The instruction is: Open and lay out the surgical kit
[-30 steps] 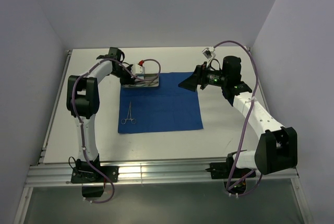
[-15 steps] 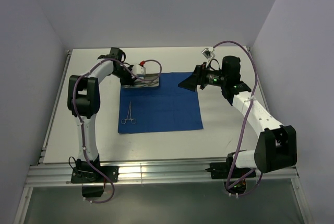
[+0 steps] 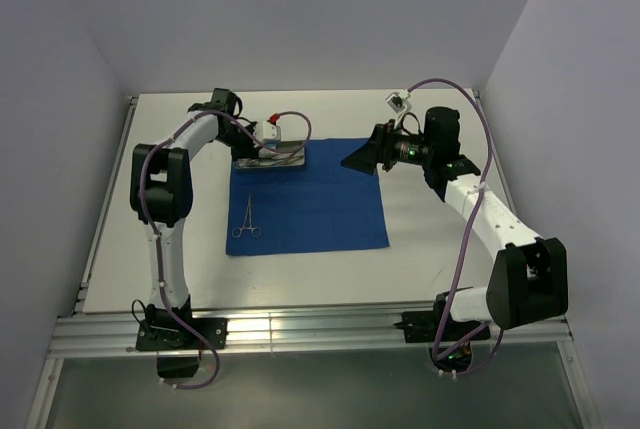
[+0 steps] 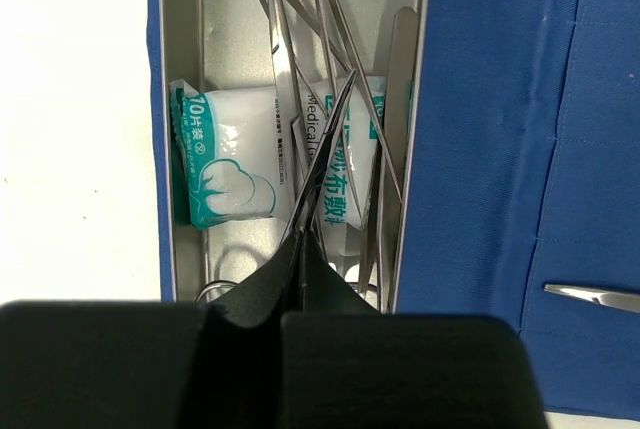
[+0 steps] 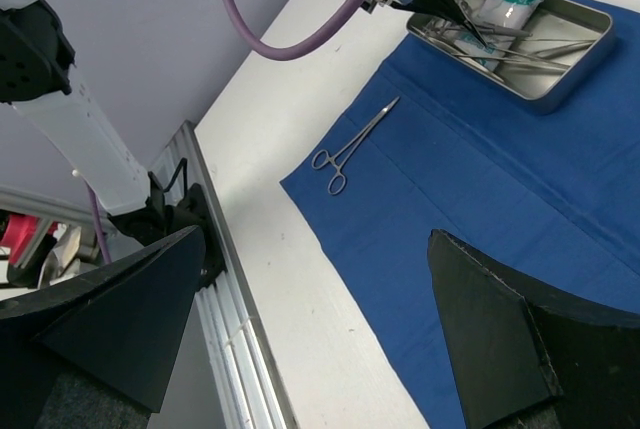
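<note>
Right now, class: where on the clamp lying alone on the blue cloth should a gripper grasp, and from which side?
The clamp lies flat on the blue cloth, so probably come from above, pinching across its slim shank beyond the rings.

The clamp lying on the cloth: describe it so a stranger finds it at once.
Find the royal-blue cloth mid-table. Near its left edge lies a ring-handled steel clamp. It alone rests on bare cloth; the other instruments crowd the steel tray.

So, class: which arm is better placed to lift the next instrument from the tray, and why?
Left. The left hand is shut down inside the steel tray among the instruments; the right hand hangs open over the blue cloth's far corner, away from the tray.
</note>
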